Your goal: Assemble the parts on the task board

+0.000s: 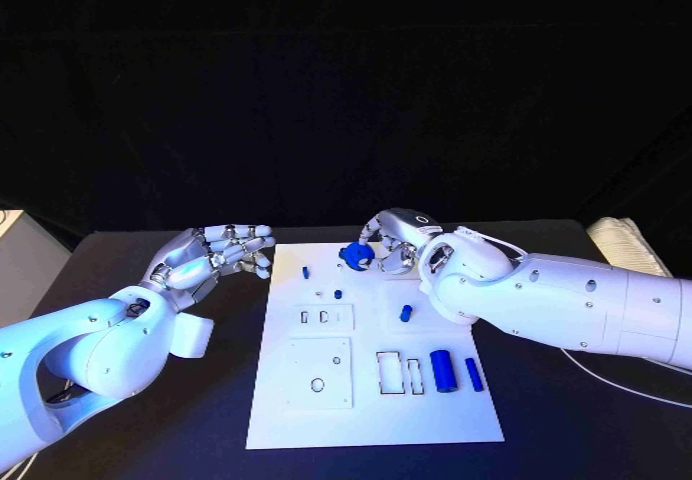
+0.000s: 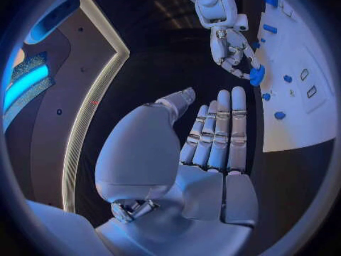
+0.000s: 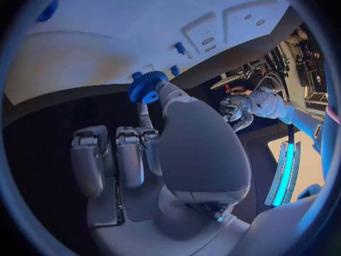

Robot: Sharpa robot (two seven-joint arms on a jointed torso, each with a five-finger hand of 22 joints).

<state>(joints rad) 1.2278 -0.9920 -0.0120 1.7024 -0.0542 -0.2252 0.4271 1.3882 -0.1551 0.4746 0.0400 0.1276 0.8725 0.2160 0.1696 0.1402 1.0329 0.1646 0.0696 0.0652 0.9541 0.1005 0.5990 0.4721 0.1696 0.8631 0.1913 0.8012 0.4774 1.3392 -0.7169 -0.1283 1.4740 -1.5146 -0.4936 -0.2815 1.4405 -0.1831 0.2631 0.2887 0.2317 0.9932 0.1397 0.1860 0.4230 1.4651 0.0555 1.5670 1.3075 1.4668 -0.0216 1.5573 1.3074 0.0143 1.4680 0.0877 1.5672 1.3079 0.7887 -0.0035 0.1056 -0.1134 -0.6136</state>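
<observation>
Task board [image 1: 289, 420], blue gear [image 1: 353, 255] in right robot hand [image 1: 397, 240], blue cylinders [image 1: 443, 371] near

Two glossy white arms with dark screw holes, each ending in a silver segmented hand [image 1: 216, 258].

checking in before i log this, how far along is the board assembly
Early stage, as far as the pictures show. Small blue pegs seem to stand in the task board, whether already fitted is unclear. In hand: the right hand pinches a blue gear over the far edge. The left hand is idle. Two blue cylinders still lie loose.
</observation>
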